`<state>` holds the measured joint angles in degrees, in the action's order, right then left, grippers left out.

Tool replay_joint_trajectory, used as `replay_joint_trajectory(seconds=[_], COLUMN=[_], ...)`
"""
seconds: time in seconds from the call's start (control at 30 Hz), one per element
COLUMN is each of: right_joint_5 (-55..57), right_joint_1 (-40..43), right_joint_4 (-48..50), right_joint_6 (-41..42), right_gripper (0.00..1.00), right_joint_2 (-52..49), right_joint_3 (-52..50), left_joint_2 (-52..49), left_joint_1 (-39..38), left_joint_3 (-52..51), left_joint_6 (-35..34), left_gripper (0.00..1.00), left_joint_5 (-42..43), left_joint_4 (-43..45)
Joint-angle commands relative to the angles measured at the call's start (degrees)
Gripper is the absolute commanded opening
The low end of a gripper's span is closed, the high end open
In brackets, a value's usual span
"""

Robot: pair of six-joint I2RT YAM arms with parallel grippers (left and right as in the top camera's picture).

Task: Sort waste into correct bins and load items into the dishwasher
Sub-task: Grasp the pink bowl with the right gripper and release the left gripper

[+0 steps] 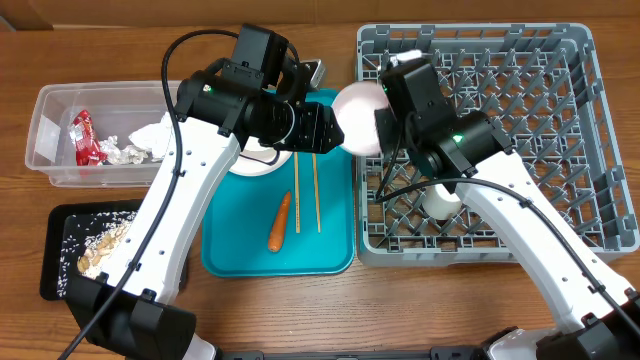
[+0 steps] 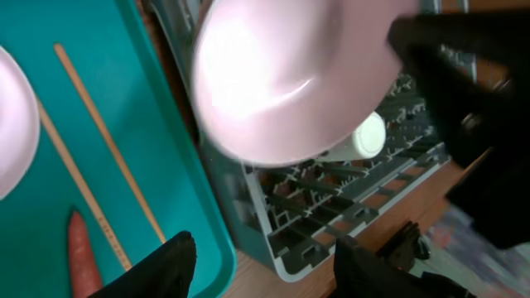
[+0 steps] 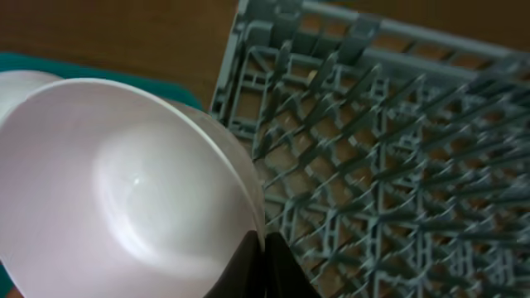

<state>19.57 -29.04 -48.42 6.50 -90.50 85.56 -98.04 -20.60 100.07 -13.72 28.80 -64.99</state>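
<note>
One bowl | pinched by right end effector | plate cut off

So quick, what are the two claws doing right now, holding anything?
Left gripper: open, holding nothing.
Right gripper: shut on the white bowl, pinching its rim.

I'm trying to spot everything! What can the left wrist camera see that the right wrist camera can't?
Only the left wrist view shows the chopsticks, the carrot and the small white cup sitting in the grey dish rack. Only the right wrist view shows the hollow inside of the white bowl, with the right claw pinching its rim. Both views show the white bowl and the grey dish rack.
</note>
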Motion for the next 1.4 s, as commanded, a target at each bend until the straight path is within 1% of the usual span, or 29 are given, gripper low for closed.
replay_joint_trajectory(seconds=[0.0,0.07,0.13,0.17,0.2,0.27,0.3,0.53,0.57,0.67,0.73,0.77,0.8,0.9,1.07,1.2,1.37], right_joint_5=[9.40,10.03,9.99,9.99,10.01,9.99,9.99,10.49,12.81,19.28,23.10,25.42,25.70,25.81,25.86,25.86,27.21], right_joint_1=[-0.22,0.55,1.84,3.17,4.00,6.10,8.37,15.89,17.09,17.44,17.44,17.31,17.20,16.83,15.85,14.78,13.81], right_joint_4=[3.91,6.78,9.27,11.10,12.20,14.93,18.27,30.03,32.87,39.47,45.46,51.25,53.11,55.28,55.28,55.67,61.29], right_joint_6=[-9.90,-15.32,-20.70,-25.03,-27.28,-31.52,-34.86,-44.26,-48.43,-54.58,-58.82,-61.94,-62.79,-63.58,-63.73,-70.18,-75.91], right_gripper=[0.04,0.04,0.04,0.04,0.04,0.04,0.04,0.04,0.04,0.04,0.04,0.04,0.04,0.04,0.04,0.04,0.04], right_joint_2=[0.02,0.02,0.02,-0.02,-0.02,-0.09,-0.31,-3.54,-5.62,-8.90,-11.19,-13.11,-13.77,-15.30,-18.03,-21.44,-26.34], right_joint_3=[-0.07,-0.07,-0.07,-0.07,-0.07,-0.07,-0.07,-0.07,-0.07,-0.07,-0.07,-0.07,-0.07,-0.07,-0.07,-0.07,-0.07], left_joint_2=[1.09,1.07,1.07,1.07,1.03,1.03,1.03,1.03,1.03,1.03,1.03,1.03,1.03,1.03,1.03,1.03,1.03], left_joint_1=[1.70,2.29,2.78,3.02,3.04,2.99,2.99,2.99,2.99,2.99,2.99,2.99,2.99,2.99,2.99,2.99,2.99], left_joint_3=[1.42,1.42,1.42,1.40,1.40,1.40,1.40,1.40,1.40,1.40,1.40,1.40,1.40,1.40,1.40,1.40,1.40], left_joint_6=[1.75,1.75,1.73,1.73,1.75,1.75,1.75,1.73,1.73,1.73,1.73,1.75,1.73,1.75,1.73,1.75,1.73], left_gripper=[0.57,0.60,0.68,0.87,1.00,1.00,1.00,1.00,1.00,1.00,1.00,1.00,1.00,1.00,1.00,1.00,1.00], left_joint_5=[-5.97,-9.09,-12.41,-14.99,-16.63,-19.26,-20.48,-20.41,-20.41,-20.44,-20.44,-20.41,-20.41,-20.44,-20.44,-20.44,-20.41], left_joint_4=[-0.15,-0.20,-0.42,-0.72,-0.81,-0.81,-0.79,-0.79,-0.79,-0.79,-0.79,-0.79,-0.79,-0.79,-0.79,-0.79,-0.79])
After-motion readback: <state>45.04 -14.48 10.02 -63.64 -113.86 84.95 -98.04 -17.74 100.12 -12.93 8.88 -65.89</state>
